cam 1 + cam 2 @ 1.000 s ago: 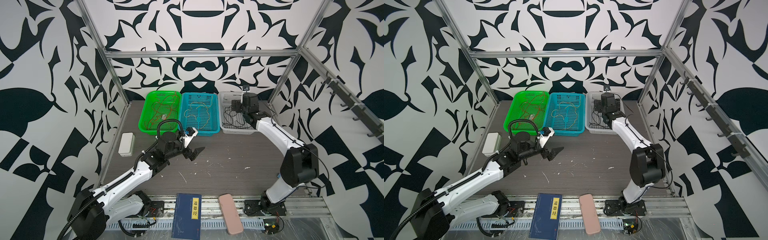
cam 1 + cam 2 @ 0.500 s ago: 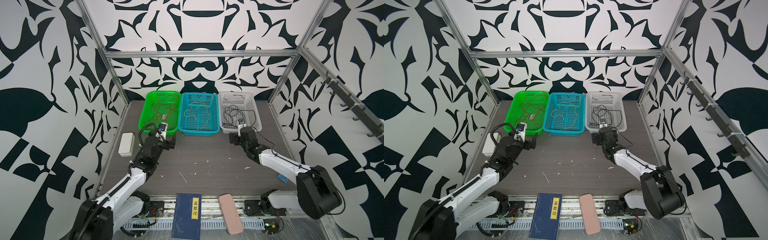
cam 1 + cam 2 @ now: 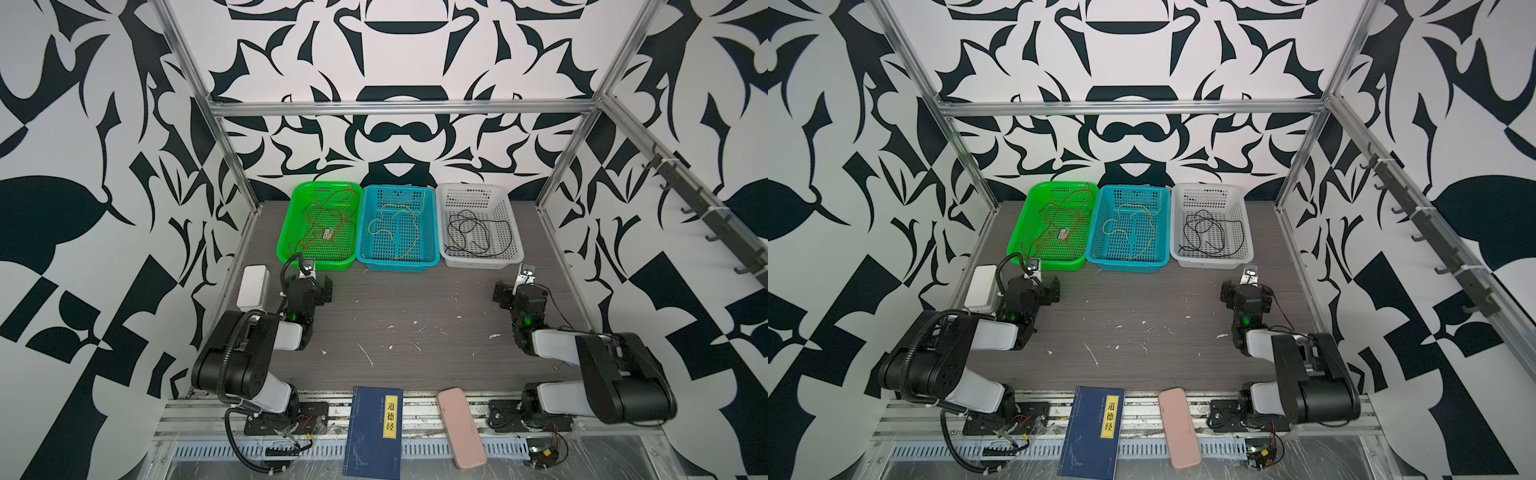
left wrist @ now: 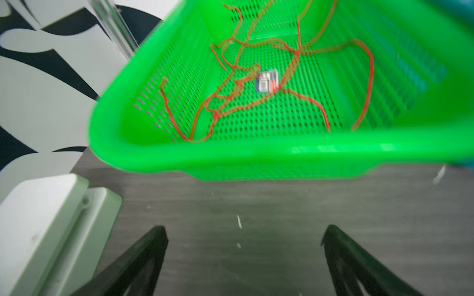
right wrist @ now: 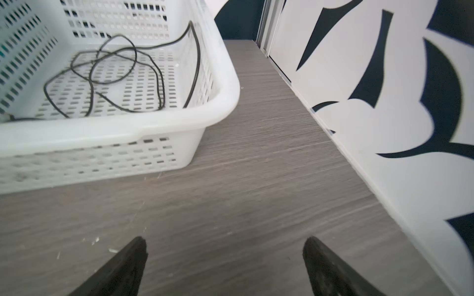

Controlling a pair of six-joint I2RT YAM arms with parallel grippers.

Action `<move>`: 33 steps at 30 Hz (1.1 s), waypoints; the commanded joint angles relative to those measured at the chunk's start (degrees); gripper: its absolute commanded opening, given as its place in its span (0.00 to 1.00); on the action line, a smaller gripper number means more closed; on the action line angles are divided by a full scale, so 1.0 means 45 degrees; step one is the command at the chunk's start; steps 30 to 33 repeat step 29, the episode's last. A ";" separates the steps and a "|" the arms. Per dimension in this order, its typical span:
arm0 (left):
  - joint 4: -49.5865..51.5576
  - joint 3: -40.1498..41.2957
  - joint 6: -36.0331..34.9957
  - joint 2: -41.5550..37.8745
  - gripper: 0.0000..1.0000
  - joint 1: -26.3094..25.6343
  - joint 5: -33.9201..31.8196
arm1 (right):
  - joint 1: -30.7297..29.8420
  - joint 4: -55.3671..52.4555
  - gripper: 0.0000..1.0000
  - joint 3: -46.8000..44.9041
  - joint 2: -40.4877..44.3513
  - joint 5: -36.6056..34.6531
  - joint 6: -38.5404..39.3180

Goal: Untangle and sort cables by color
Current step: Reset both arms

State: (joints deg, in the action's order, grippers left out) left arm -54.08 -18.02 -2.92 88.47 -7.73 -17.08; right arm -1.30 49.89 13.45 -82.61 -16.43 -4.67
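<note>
Apparently sorted, red cables (image 3: 324,220) lay in the green basket (image 3: 316,265), pale yellow cables (image 3: 395,216) in the blue basket (image 3: 397,262), black cables (image 3: 469,232) in the white basket (image 3: 482,263). The left gripper (image 4: 245,228) and right gripper (image 5: 225,238) gaped empty; parking well meant avoiding every rim.

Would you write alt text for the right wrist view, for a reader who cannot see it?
Black cables lie coiled inside a white perforated basket on a grey wood-grain table. The right pincer, open and empty, points at bare table beside the basket, near a black-and-white patterned wall.
</note>
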 commanded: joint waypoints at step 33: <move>-0.0137 -0.0562 0.0727 0.0282 0.99 0.0623 0.1190 | -0.0124 0.0504 1.00 0.1556 -0.1487 0.3415 0.0917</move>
